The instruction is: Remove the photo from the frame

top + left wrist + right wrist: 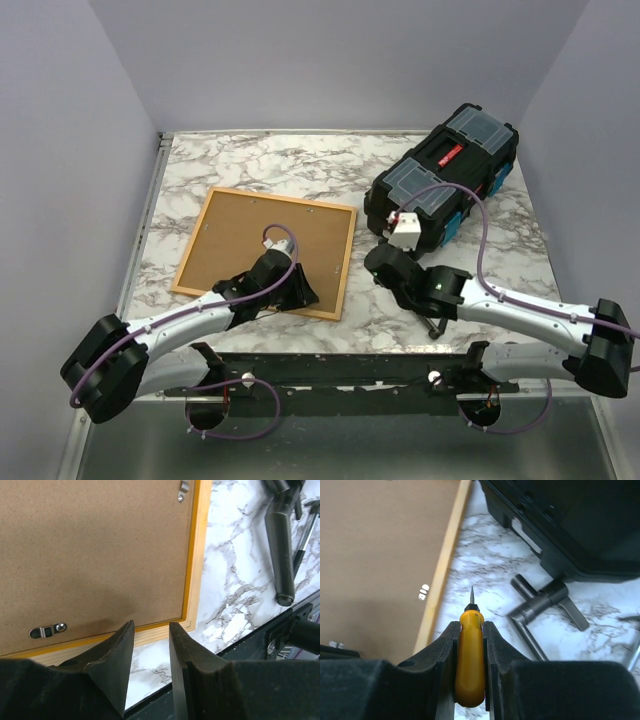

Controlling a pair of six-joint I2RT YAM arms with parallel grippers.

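The frame [345,262] lies face down on the marble table, its light wood back and orange inner lip up. The brown backing board of the photo [262,238] sits inside it; the sunset side is hidden. My left gripper [298,291] is open and empty over the frame's near edge; in the left wrist view [151,625] marble shows between its fingers, next to the frame's near right corner [192,570]. My right gripper [386,263] is to the right of the frame and is shut on a yellow-handled screwdriver [470,650], whose tip points along the frame's edge [442,575].
A black toolbox [440,185] stands at the back right, also in the right wrist view [570,525]. A dark T-handled tool [545,600] lies on the marble beside it. Another dark tool [280,545] lies near the front edge. Metal clips [47,630] on the backing are turned clear of the frame.
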